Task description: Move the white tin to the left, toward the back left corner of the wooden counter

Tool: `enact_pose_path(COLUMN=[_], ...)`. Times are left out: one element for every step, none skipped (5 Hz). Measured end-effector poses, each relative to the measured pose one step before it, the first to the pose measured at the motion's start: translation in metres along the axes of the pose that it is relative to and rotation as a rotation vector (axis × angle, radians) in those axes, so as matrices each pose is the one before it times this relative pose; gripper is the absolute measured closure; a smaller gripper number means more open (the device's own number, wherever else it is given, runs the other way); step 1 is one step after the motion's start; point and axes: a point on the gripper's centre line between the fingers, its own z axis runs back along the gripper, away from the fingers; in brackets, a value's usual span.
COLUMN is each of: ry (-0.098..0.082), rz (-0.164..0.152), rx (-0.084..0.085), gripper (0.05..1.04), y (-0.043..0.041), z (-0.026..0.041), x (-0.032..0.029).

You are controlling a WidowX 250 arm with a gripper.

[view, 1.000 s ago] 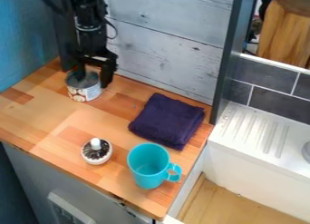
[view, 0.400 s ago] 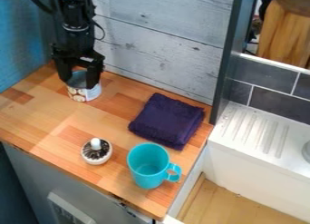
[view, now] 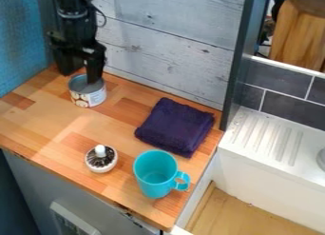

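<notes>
At the far left of the wooden counter (view: 44,129), the black gripper (view: 79,77) is seen above an upright can (view: 90,97) with a patterned label and a grey inside. The two fingers are spread apart, and nothing is clamped between them. The right-hand finger (view: 95,67) is seen over the mouth of the can, with its tip at or inside the rim; the other one is placed at the far left side, behind the can. Whether the metal is touched by either finger cannot be told. The main risk is judged to come from this uneven position: if the gripper were lowered so, the rim could be pressed by a tip, and the can could be tilted or pushed over. If the fingers were closed now, only the upper edge might be caught, and by a poor hold the can could be turned or let slip. By a sideways move, the can could be dragged by the finger at its mouth, or the plank wall (view: 158,53) could be scraped, because it stands near behind. Less danger is seen for the folded dark purple cloth (view: 175,127) to the right, the turquoise mug (view: 152,179) at the near right, and the small white pot (view: 101,168) at its left, as they are well apart from the gripper.
</notes>
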Motion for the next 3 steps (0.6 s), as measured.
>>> enact_pose_path(ry=[-0.0086,0.0077,0.0276], rz=[-0.0310,-0.0328,-0.1392], rx=[-0.0090,-0.0374,-0.0397], gripper=[0.083,0.083,0.083], y=[-0.00525,-0.01693,-0.04565], z=[0.01804,-0.00304,-0.00509], x=[-0.01682,-0.01402,-0.01697])
